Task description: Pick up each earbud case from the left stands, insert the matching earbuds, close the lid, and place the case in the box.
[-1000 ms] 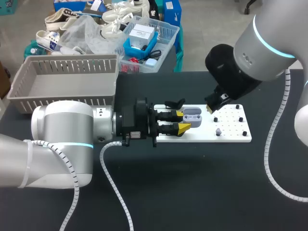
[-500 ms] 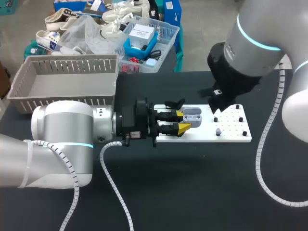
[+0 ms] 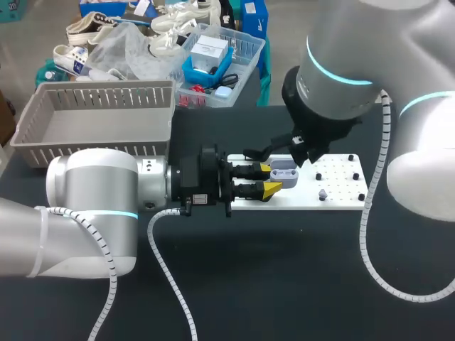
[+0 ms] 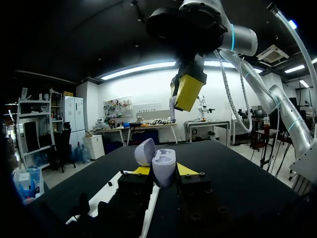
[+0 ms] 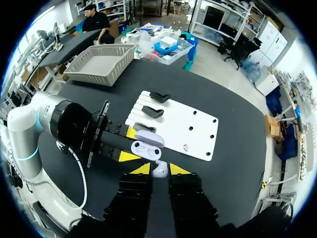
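While the left gripper (image 4: 164, 169) pinches the open earbud case (image 4: 162, 159) between its yellow tips (lid up), right gripper (image 5: 160, 169) just above it, squeezing a small white earbud (image 5: 158, 171), white board (image 5: 190, 126) underneath.

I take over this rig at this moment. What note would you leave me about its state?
Left gripper: shut on the open case, over the board.
Right gripper: shut on an earbud, just above the case.
Another earbud lies on the board.
Done: case picked up, lid open.
Left: insert earbuds, close lid, put case in the basket; no case there yet.
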Controlling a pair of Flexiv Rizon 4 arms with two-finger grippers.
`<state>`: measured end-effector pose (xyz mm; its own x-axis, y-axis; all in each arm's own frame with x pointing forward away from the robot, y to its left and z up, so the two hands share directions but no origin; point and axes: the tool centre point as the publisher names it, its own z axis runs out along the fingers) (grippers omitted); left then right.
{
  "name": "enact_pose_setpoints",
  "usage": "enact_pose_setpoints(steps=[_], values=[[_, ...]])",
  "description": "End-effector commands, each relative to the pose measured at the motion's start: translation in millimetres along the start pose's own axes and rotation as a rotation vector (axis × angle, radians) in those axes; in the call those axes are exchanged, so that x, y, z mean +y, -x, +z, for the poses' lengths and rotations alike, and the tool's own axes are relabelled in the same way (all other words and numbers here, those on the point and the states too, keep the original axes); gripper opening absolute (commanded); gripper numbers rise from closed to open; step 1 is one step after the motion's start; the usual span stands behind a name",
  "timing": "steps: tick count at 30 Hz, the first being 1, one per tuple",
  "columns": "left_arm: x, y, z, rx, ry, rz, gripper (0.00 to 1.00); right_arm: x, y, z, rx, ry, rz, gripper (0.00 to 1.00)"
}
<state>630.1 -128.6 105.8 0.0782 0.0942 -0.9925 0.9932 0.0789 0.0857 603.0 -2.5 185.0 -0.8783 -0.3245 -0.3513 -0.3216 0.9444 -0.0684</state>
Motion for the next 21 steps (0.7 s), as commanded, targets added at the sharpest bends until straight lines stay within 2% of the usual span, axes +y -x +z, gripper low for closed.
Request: enact_pose_setpoints(steps=[1,14,17,21], values=[[-0.8,-0.3,0.6,-0.001,0.005,0.001,0.00,-0.6,-2.7,-0.3,-0.008,-0.001,0.002,0.00],[-0.8,-0.3,0.6,-0.001,0.005,0.001,0.00,-0.6,-2.7,-0.3,-0.008,-0.001,0.002,0.00],[-0.8,-0.3,0.6,-0.001,0.005,0.001,0.00,-10.5,-2.1,-6.7,-0.040,-0.011,0.043,0.00],[-0.8,-0.3,0.6,-0.001,0.005,0.001,0.00,-20.5,-2.1,-8.0,-0.022,-0.030,0.114,0.00]])
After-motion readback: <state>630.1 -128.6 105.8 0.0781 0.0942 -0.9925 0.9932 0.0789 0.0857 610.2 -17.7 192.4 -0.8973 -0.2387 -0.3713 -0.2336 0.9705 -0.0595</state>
